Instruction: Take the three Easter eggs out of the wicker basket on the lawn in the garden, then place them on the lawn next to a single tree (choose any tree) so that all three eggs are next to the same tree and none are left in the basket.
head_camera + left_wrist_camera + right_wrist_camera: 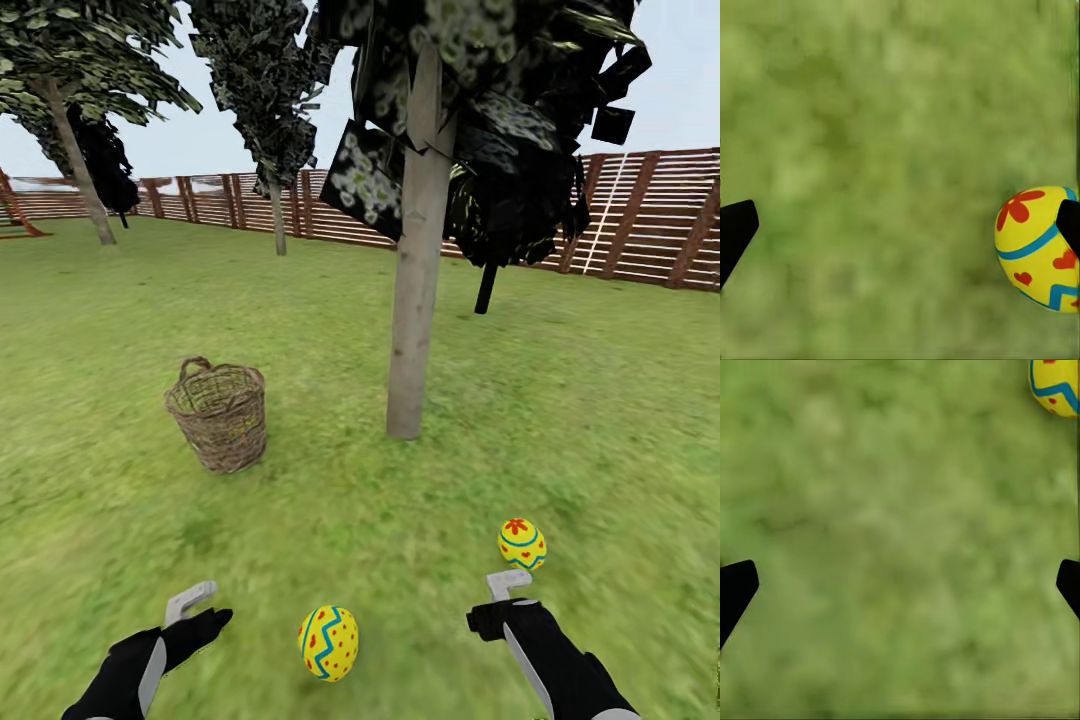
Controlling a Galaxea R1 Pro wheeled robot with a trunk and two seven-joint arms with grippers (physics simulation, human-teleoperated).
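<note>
Two yellow Easter eggs lie on the lawn (pixel 330 500) in front of me: one (pixel 328 642) between my arms, the other (pixel 522 544) just beyond my right gripper (pixel 500 602). The wicker basket (pixel 220 415) stands upright to the left of the tree (pixel 415 300). A faint yellow patch shows through its weave; I cannot make out the third egg. My left gripper (pixel 200 612) hangs open over grass, and an egg (pixel 1039 247) lies beside one fingertip (pixel 735 229). The right gripper is open too, over bare grass, with an egg (pixel 1057 386) off to one side.
The pale trunk stands about a basket's width right of the basket. A near-black tree (pixel 487 285) stands behind it, and three more trees (pixel 80 170) (pixel 277 210) stand farther back left. The slatted wooden fence (pixel 660 215) rings the yard. Open grass lies all around.
</note>
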